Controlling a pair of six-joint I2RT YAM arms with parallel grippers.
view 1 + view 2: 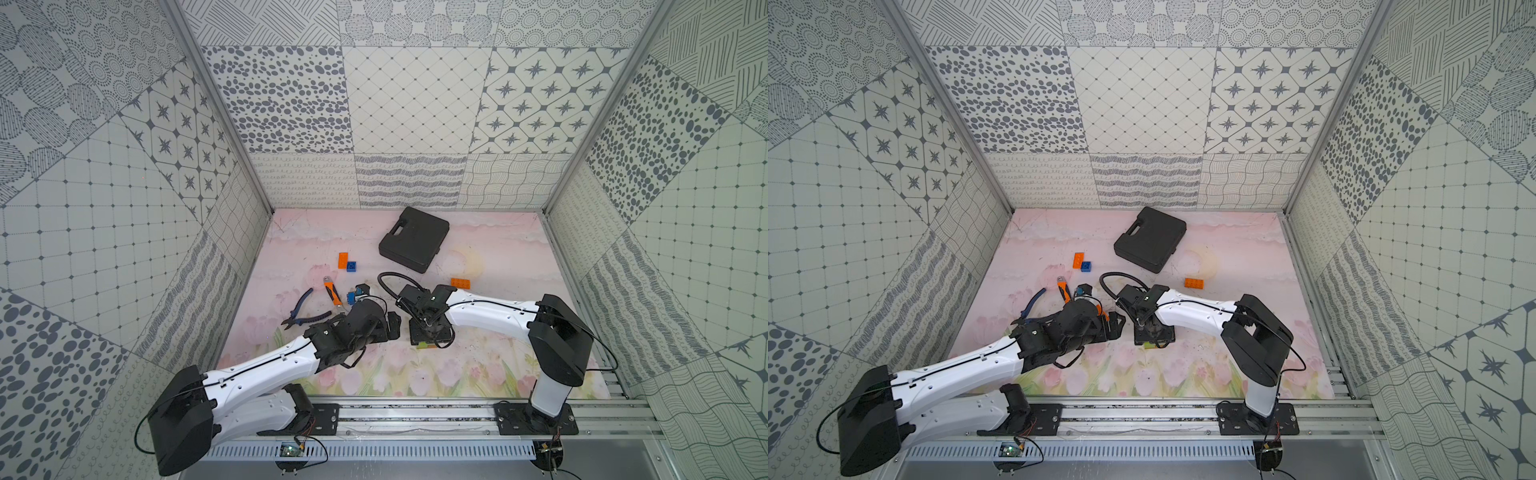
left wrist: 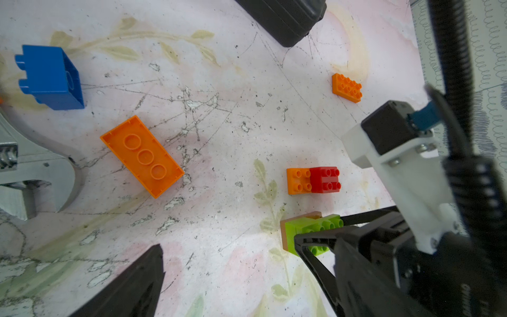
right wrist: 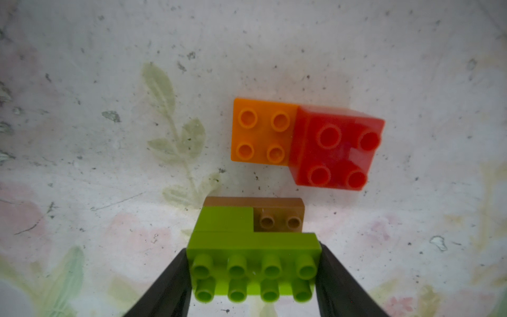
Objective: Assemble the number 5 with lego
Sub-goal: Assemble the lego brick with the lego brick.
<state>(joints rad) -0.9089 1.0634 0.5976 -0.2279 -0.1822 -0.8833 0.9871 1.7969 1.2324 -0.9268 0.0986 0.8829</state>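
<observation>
Two white robot arms reach over a table (image 1: 498, 249) covered with a pink flowered mat.

The right end effector (image 3: 253, 274) points down near the table's middle, a little toward the near edge. Its two black fingers (image 3: 170, 285) are clamped on the short ends of a long green brick (image 3: 253, 244), which is studs up. That brick touches a short green brick (image 3: 226, 219). A brown brick (image 3: 278, 216) lies beneath the short one, with two of its studs bare. In both top views the end effector hides most of this stack.

Just past the stack toward the far edge, and apart from it, a red brick (image 3: 337, 148) touches an orange brick (image 3: 260, 131). The red one stands higher.

The left end effector (image 1: 391, 325) sits just beside the stack, on the side of the left edge. Its jaws are spread wide with nothing between them. Both fingers show in its wrist view.

That view also shows a flipped orange brick (image 2: 142, 156), hollow side up. A blue brick (image 2: 49, 76) lies on its side near a wrench (image 2: 33, 170).

A lone orange brick (image 1: 460, 283) lies studs up, toward the right edge. Nearer the far edge, a far orange brick (image 1: 343, 260) touches a far blue brick (image 1: 352, 266).

A black case (image 1: 413, 239) lies by the middle of the far edge. Pliers (image 1: 303, 309) with blue handles lie toward the left edge.
</observation>
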